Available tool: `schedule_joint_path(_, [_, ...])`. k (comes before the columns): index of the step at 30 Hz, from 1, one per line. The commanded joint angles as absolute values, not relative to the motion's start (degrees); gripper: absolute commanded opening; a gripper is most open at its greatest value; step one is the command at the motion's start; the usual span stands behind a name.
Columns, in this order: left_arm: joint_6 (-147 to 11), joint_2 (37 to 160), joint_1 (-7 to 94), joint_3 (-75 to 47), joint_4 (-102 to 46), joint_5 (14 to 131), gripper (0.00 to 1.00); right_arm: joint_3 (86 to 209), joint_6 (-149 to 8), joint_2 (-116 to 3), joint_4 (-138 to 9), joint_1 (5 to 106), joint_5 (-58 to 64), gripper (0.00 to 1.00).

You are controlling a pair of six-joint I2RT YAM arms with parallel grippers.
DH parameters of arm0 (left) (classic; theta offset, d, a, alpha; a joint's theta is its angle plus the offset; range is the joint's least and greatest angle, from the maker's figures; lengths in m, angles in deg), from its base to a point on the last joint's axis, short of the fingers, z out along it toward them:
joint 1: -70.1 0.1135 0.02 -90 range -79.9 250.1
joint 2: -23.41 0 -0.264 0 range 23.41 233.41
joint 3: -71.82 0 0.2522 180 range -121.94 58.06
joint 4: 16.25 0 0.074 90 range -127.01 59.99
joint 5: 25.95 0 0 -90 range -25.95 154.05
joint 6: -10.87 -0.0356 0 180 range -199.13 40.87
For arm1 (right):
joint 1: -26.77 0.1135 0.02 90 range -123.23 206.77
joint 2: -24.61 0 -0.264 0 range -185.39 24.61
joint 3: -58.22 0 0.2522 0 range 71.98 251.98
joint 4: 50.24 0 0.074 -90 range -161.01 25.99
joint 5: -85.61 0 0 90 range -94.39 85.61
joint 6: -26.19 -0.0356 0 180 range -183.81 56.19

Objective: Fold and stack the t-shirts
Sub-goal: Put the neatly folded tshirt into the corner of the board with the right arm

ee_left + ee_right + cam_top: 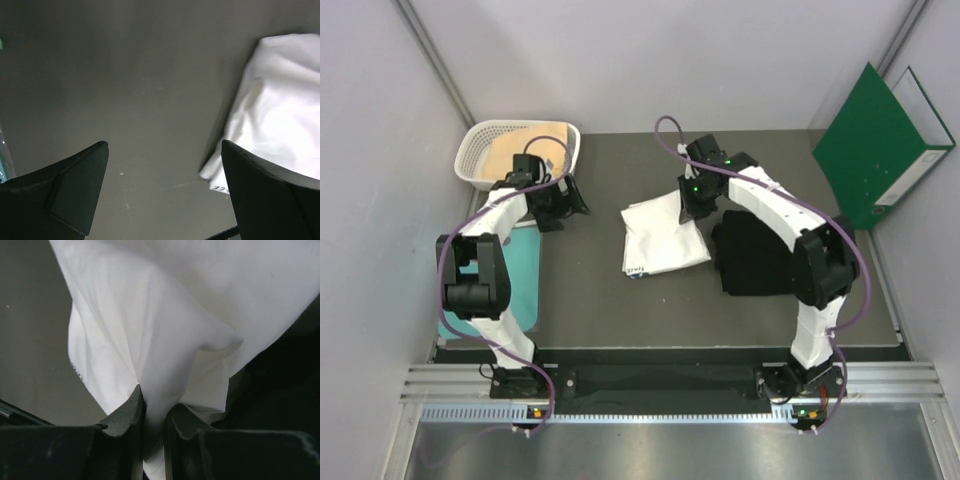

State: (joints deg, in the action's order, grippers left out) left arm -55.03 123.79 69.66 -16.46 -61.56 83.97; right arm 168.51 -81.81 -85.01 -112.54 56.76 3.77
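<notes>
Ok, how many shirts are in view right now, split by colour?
white shirt: 1
black shirt: 1
tan shirt: 1
Total: 3

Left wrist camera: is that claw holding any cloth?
No, the left gripper is wide open with only dark table in its gap; the white t-shirt lies off to one side.
</notes>
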Motion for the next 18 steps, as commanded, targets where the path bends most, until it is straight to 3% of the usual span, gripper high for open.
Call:
schedule_joint_path(1, [-55.31, 125.28, 69.22, -13.49, -61.13, 85.5, 0.99, 170.95, -79.98, -76.47, -116.21, 57.09, -0.52, 0.09])
schedule_joint_path(11, [-55.75, 125.45, 69.14, -9.71, -60.68, 86.38, 0.99, 163.66, -82.0, -58.83, -121.49, 51.56, -4.13, 0.1])
schedule_joint_path(18, [-55.84, 125.8, 69.05, -9.27, -60.6, 86.81, 0.99, 151.28, -77.44, -50.19, -122.01, 36.38, -4.13, 0.12])
